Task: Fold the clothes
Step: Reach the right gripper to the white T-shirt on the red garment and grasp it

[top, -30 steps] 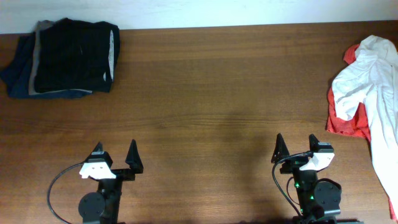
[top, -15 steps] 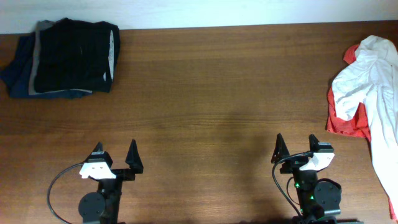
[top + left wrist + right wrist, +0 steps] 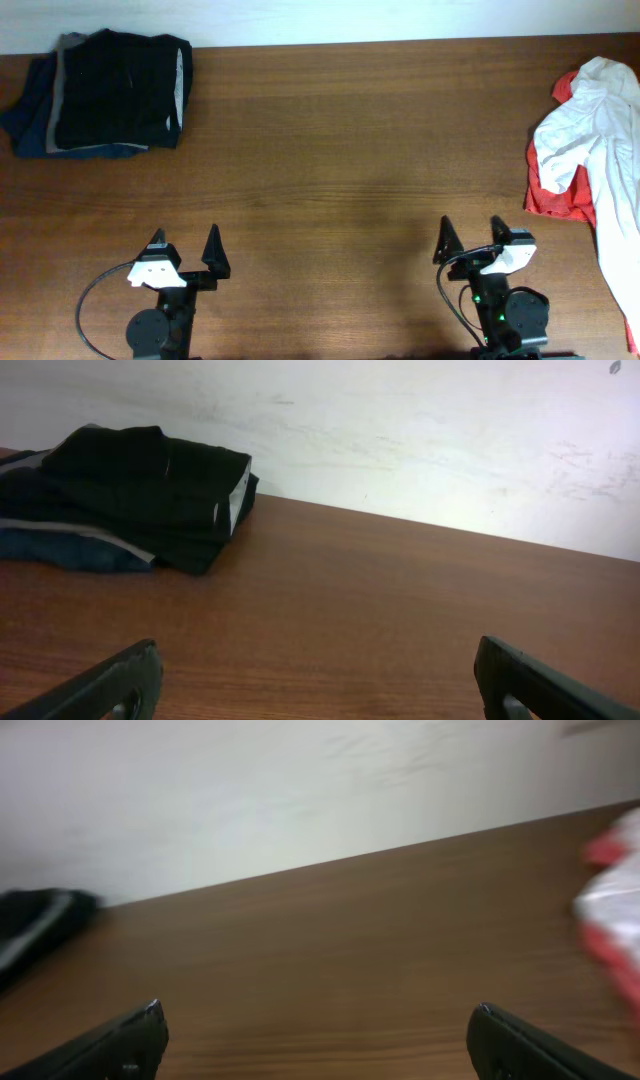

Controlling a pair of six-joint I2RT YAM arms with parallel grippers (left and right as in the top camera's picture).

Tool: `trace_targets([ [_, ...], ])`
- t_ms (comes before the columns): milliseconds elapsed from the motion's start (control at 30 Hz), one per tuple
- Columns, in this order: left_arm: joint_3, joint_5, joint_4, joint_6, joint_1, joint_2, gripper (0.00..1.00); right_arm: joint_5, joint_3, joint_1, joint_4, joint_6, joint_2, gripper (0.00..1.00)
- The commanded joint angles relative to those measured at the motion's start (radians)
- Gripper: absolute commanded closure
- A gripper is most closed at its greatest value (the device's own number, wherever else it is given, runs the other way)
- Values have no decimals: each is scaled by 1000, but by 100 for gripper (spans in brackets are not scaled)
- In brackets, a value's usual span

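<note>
Shirt (image 3: 585,130): white, crumpled and wrinkled, heaped over a red garment (image 3: 552,203) at the table's (image 3: 330,150) right edge.
Left gripper (image 3: 185,238): fingers spread wide, empty, at the near edge.
Right gripper (image 3: 471,230): likewise spread, empty, well apart from the Shirt.

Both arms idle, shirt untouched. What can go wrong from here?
1. The white shirt lies crumpled on the red garment; the right gripper may pinch both.
2. The shirt runs past the overhead view's right edge, so its full extent is unseen.
3. It sits far right; the left gripper likely cannot reach it until it is dragged toward the centre.
</note>
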Motion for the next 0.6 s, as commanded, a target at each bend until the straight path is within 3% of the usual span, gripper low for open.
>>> trace_targets([
  [0, -5, -4, -2, -2, 5, 5, 1, -500, -7, -5, 21, 279, -4, 1],
  [100, -5, -3, -2, -2, 5, 5, 1, -519, -7, -6, 54, 390, -4, 1],
  [200, -5, -3, -2, -2, 5, 5, 1, -526, -6, -6, 192, 389, -4, 1],
  [300, -5, -3, -2, -2, 5, 5, 1, -396, 110, -6, 229, 269, -2, 1],
  [367, -5, -3, -2, -2, 5, 5, 1, -288, 265, -6, 108, 169, 53, 1],
  [467, -5, -3, -2, -2, 5, 5, 1, -103, 519, -6, -86, 15, 299, 1],
  [567, -5, -4, -2, -2, 5, 5, 1, 226, 801, -8, -178, -71, 694, 1],
])
